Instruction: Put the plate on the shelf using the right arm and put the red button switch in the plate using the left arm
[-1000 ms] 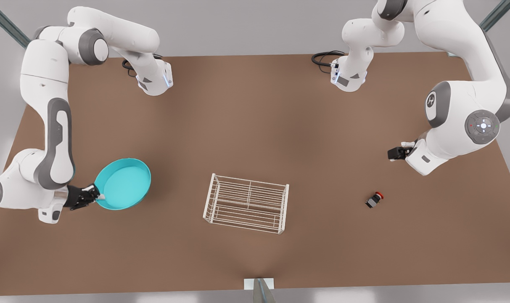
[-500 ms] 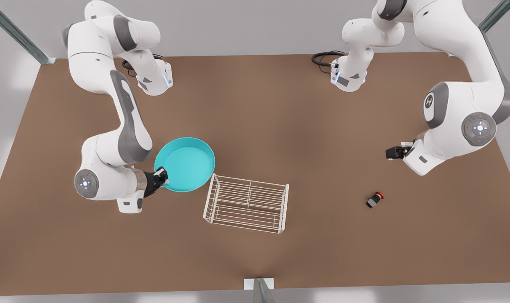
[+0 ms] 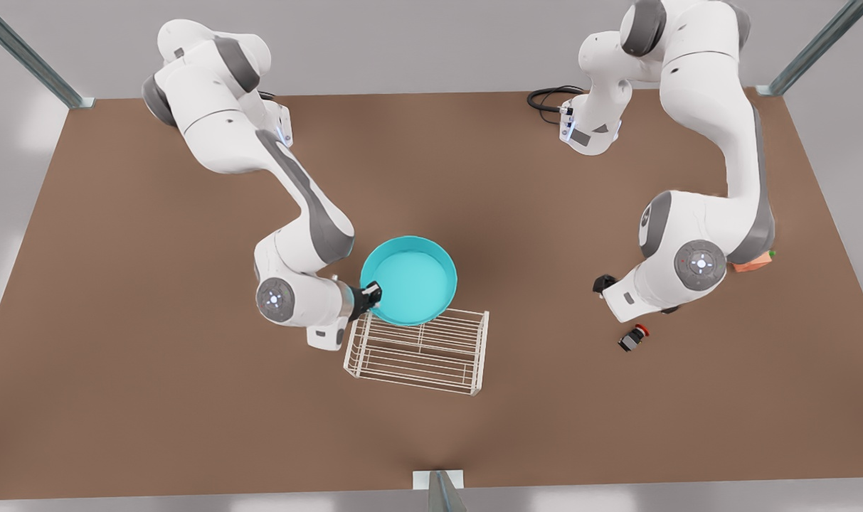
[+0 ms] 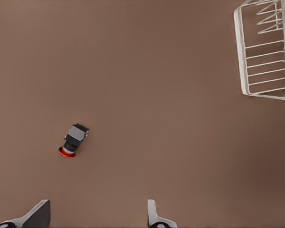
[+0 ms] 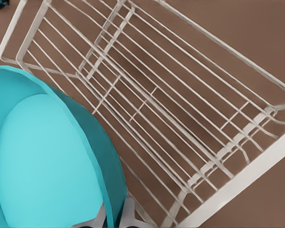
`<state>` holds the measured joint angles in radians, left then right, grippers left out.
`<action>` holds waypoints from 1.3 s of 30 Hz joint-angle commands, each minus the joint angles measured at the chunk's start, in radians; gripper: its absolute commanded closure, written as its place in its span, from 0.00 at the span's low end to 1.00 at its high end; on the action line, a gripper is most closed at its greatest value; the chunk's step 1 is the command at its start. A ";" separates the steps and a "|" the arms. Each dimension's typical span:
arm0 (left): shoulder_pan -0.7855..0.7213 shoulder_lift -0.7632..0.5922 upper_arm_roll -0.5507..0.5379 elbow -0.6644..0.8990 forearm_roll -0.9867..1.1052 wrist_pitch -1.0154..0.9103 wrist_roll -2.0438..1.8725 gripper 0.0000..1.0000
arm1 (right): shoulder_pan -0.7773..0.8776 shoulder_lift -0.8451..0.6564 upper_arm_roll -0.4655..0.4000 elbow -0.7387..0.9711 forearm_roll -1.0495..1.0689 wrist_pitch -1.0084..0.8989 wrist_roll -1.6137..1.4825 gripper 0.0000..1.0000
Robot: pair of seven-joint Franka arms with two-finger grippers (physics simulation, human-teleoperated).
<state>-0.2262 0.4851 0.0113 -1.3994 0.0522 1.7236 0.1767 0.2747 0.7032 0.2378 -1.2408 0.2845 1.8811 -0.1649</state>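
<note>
Two arms are working now, and I am watching both from my station. My right hand (image 3: 371, 294) is clamping the rim of the plate (image 3: 411, 279), and in the last second it has been carrying the plate from the front view's left across the counter (image 3: 154, 398) toward the middle. At present the plate is hanging over the far edge of the shelf (image 3: 420, 352), overlapping only its back bars; I judge it is not yet centred above the top tier. In the right wrist view the plate (image 5: 42, 156) is beside the shelf (image 5: 180, 123) bars, and the fingers (image 5: 129, 214) are pinching its rim.

My left hand (image 3: 605, 284) has also been moving: it has come lower and closer to the red button switch (image 3: 634, 338), which is lying on the counter at the front view's right, well apart from the shelf. In the left wrist view the fingers (image 4: 153, 214) are spread wide and grasping nothing, with the red button switch (image 4: 74, 140) lying on its side a little ahead of them. I think the placing step is close, and the pickup is being prepared.
</note>
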 commanded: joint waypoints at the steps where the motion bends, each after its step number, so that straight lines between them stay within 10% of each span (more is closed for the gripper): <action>1: -0.001 0.096 0.001 0.051 0.005 0.192 0.630 0.00 | 0.000 0.008 -0.008 0.021 -0.005 0.084 0.401 0.79; 15: 0.217 0.227 0.006 -0.076 -0.060 0.448 1.288 0.00 | 0.018 0.084 -0.005 0.061 -0.027 0.204 0.433 0.71; 18: 0.234 0.220 0.003 -0.105 -0.064 0.468 1.333 0.00 | 0.017 0.084 -0.006 0.061 -0.024 0.205 0.433 0.00; 28: 0.212 0.173 0.007 -0.293 -0.117 0.645 1.153 0.00 | -0.141 -0.277 -0.252 0.052 -0.343 -0.347 0.098 0.00; 33: 0.222 0.190 0.009 -0.299 -0.118 0.654 1.034 0.00 | -0.273 -0.584 -0.250 -0.531 -0.332 -0.020 -0.022 0.00; 39: 0.235 0.231 0.007 -0.299 -0.123 0.688 1.035 0.00 | -0.239 -0.597 -0.229 -0.563 -0.337 0.000 0.177 0.00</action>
<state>0.0075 0.7129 0.0186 -1.6986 -0.0682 2.3795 1.1514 0.0316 0.1081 0.0047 -1.8030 -0.0401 1.8374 0.0356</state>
